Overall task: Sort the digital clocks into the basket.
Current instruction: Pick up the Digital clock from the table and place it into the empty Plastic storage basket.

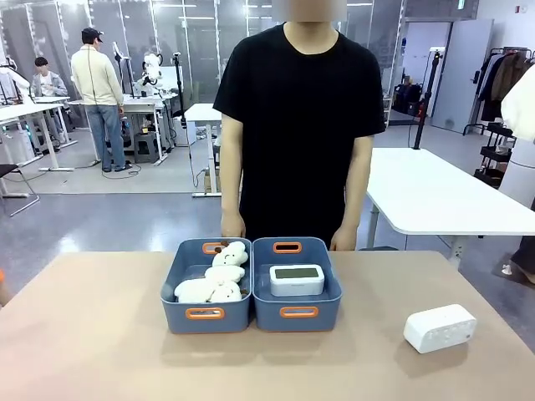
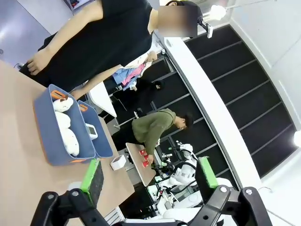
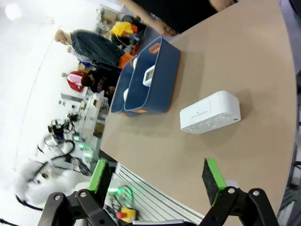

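- On the table (image 1: 100, 334), front view: first clock (image 1: 297, 280) lies in the right-hand basket (image 1: 272, 316); second clock (image 1: 440, 327) sits outside, well apart.
- Left wrist: left gripper (image 2: 149, 174) spread wide, empty.
- Right wrist: right gripper (image 3: 156, 176) spread wide, empty, second clock (image 3: 210, 112) ahead.

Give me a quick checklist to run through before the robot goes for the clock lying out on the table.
1. Right tool open and holding nothing: ok.
2. Left tool open and holding nothing: ok.
3. Loose digital clock lies on the table with nothing touching it: ok.
4. Person's hands at the far edge, outside both baskets: ok.
5. Room in the right basket for a second clock: cannot tell, as the stowed digital clock covers much of its floor.
6. Left basket holds plush toys, no clocks: ok.
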Robot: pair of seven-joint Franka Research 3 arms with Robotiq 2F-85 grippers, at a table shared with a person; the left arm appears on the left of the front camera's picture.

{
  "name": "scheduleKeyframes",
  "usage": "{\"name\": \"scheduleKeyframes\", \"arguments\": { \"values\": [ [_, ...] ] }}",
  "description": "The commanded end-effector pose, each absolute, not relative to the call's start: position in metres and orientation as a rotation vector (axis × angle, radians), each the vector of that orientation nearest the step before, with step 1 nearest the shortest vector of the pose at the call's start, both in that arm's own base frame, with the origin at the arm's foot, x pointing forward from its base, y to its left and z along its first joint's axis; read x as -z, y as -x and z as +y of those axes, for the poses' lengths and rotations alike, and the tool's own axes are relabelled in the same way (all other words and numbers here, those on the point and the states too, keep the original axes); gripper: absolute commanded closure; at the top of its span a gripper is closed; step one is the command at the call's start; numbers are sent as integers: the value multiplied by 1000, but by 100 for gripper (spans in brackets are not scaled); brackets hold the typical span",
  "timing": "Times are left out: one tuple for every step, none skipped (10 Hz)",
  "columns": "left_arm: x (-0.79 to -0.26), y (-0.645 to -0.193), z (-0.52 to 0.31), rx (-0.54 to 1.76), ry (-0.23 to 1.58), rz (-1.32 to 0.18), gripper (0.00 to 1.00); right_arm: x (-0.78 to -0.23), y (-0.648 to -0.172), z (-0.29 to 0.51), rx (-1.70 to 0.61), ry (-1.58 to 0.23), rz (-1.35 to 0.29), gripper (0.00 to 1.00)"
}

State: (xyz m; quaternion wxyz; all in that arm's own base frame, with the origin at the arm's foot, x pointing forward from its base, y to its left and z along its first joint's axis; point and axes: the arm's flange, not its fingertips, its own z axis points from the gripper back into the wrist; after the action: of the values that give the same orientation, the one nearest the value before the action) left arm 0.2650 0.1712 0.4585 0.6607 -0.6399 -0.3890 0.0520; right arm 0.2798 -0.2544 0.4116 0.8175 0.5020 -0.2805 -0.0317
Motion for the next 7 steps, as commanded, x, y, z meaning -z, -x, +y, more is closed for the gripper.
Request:
{"name": "scheduleKeyframes", "arguments": {
  "values": [
    [-463,-263,173,-122,1472,-886,0,-443,-318,-245,-331,-843,-579,0],
    [-463,-263,173,-122,1472,-886,0,-450,-338,-226,-535,-708,-537,0],
    [-463,-263,173,-122,1472,-886,0,-455,-363,-202,-618,-556,-494,0],
    [-463,-263,173,-122,1472,-886,0,-458,-386,-173,-752,-413,-502,0],
    [-463,-263,173,-122,1472,-886,0,-452,-394,-143,-882,-286,-483,0],
    [-463,-263,173,-122,1472,-886,0,-453,-395,-119,-993,-231,-528,0],
    [-463,-263,173,-122,1472,-886,0,-459,-385,-105,-1005,-210,-607,0]
  ]
}}
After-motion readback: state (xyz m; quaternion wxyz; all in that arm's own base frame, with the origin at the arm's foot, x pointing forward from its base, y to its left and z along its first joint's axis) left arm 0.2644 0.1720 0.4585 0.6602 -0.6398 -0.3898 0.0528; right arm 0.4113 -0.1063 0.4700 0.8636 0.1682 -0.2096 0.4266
